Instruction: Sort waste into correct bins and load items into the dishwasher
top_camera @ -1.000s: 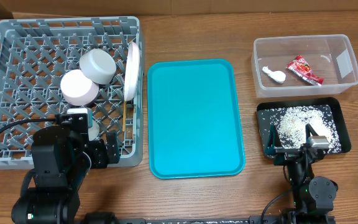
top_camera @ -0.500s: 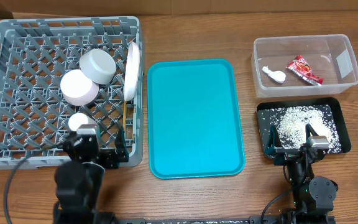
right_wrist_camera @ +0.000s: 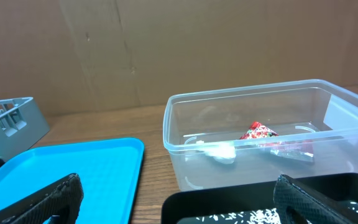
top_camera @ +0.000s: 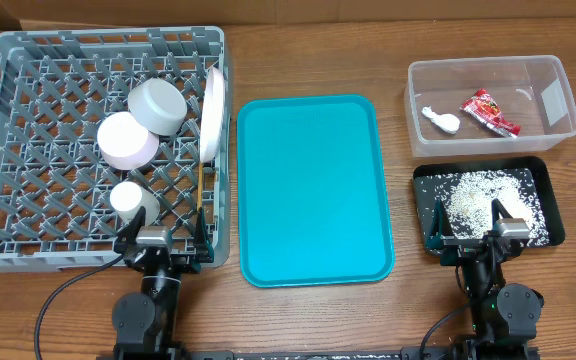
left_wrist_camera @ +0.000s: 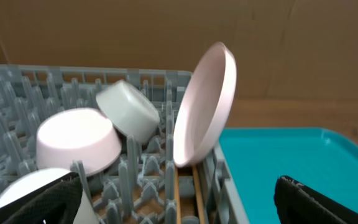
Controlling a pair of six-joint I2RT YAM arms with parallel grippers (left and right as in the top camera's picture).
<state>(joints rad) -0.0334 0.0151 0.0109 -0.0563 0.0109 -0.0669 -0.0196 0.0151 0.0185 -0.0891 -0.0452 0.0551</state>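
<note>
left gripper (top_camera: 165,240) hung wide open at the counter's front edge, by the dish rack (top_camera: 28,120). right gripper (top_camera: 468,226) gaped empty too, at the black tray (top_camera: 552,205).

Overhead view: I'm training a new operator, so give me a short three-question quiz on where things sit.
1. True or false: the white plate stands on edge in the dish rack.
2. The red wrapper lies in: A teal tray, B clear tub, C dish rack?
3. What lies in the black tray?
Key: 1 true; 2 B; 3 rice grains.
</note>
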